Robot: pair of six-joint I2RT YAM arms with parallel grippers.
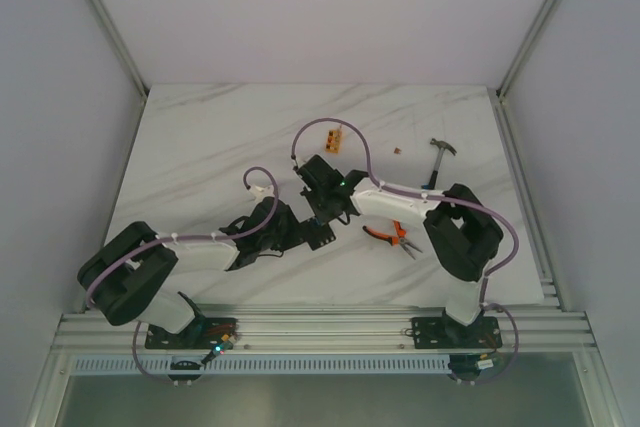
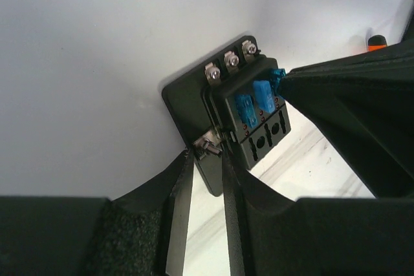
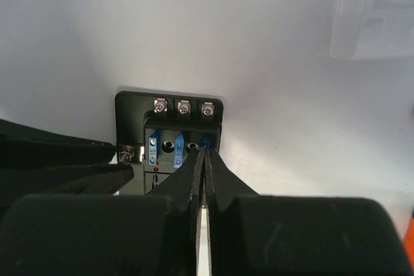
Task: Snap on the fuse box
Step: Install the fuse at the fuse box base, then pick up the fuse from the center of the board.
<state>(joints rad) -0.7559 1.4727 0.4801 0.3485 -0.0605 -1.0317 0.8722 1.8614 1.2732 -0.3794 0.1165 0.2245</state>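
Observation:
The fuse box (image 2: 249, 111) is a small black block on a flat black base, with three screw terminals along one edge and blue fuses in its top. It lies on the white table, and in the top view (image 1: 322, 238) it is mostly hidden under both grippers. My left gripper (image 2: 207, 153) is shut on its side edge at a metal terminal tab (image 2: 208, 143). My right gripper (image 3: 206, 150) is shut on a blue fuse (image 3: 207, 140) at the end slot of the fuse box (image 3: 169, 105). Two other blue fuses (image 3: 178, 142) stand in neighbouring slots.
Orange-handled pliers (image 1: 393, 235) lie just right of the grippers. A hammer (image 1: 440, 159) lies at the back right. A small orange block (image 1: 331, 138) and a tiny brown piece (image 1: 397, 150) lie behind. A clear plastic piece (image 3: 375, 11) lies beyond the fuse box.

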